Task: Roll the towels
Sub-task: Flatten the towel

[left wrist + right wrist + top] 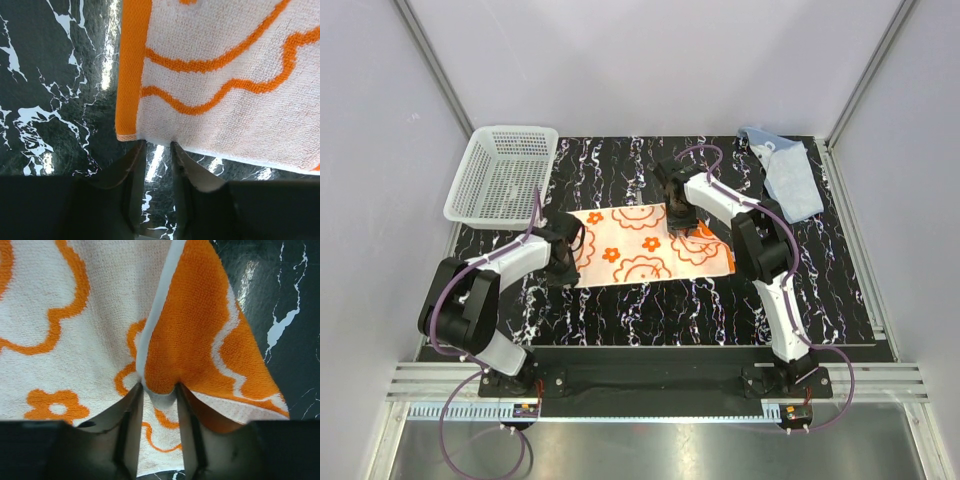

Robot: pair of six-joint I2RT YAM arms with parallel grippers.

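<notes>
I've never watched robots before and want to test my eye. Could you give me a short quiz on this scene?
1. True or false: the blue towel lies inside the basket.
2. Which cloth lies spread between the two arms? A) orange-printed towel B) blue towel C) neither
3. What colour is the turned-up flap at the right arm's jaws?
Key: 1 false, it sits crumpled at the table's far right corner; 2 A; 3 orange.
</notes>
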